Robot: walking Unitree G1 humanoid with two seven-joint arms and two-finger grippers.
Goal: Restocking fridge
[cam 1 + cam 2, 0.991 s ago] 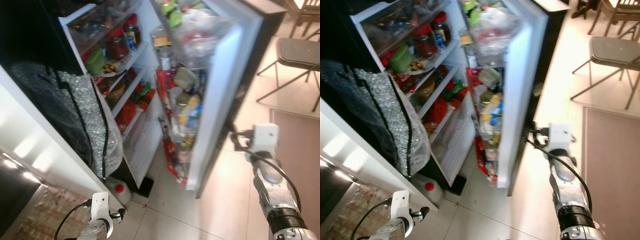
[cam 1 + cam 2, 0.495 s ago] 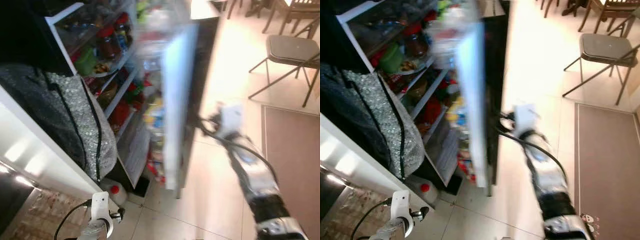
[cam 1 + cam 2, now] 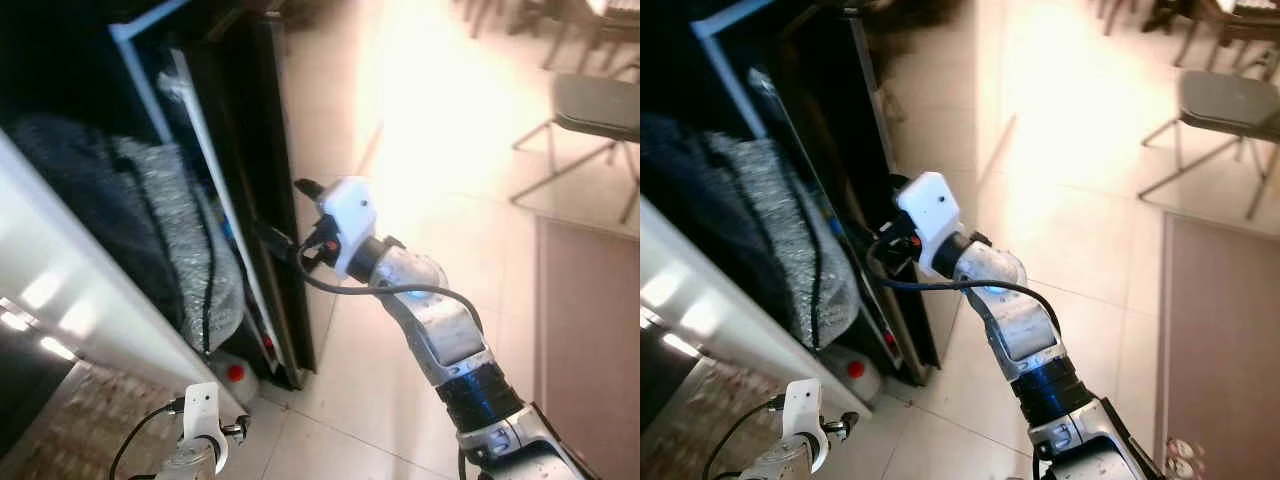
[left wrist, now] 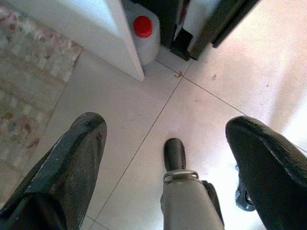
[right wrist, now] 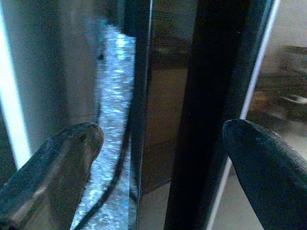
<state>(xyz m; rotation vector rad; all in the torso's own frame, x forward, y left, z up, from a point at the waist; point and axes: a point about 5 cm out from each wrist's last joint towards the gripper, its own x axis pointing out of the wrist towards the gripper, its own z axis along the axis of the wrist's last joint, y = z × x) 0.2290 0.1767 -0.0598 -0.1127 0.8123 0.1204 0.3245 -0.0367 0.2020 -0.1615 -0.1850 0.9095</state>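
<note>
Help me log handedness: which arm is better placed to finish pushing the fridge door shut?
Right. The right gripper, fingers open, is already at the dark fridge door; the left gripper hangs low over the floor tiles.

I am steering through a home kitchen that opens onto a dining area. A tall fridge (image 3: 245, 180) with a dark glossy door stands at my left, its door almost shut against the white cabinet edge. A grey sparkly bag (image 3: 175, 240) hangs at the fridge's side, beside a white counter edge (image 3: 60, 290). Pale glossy floor tiles (image 3: 400, 130) run under strong light. A white jug with a red cap (image 4: 143, 31) sits on the floor by the fridge's foot. A patterned rug (image 4: 29, 91) lies near the counter, a brown mat (image 3: 590, 330) lies at my right, and a folding chair (image 3: 590, 110) stands beyond it, with more chair legs behind.
</note>
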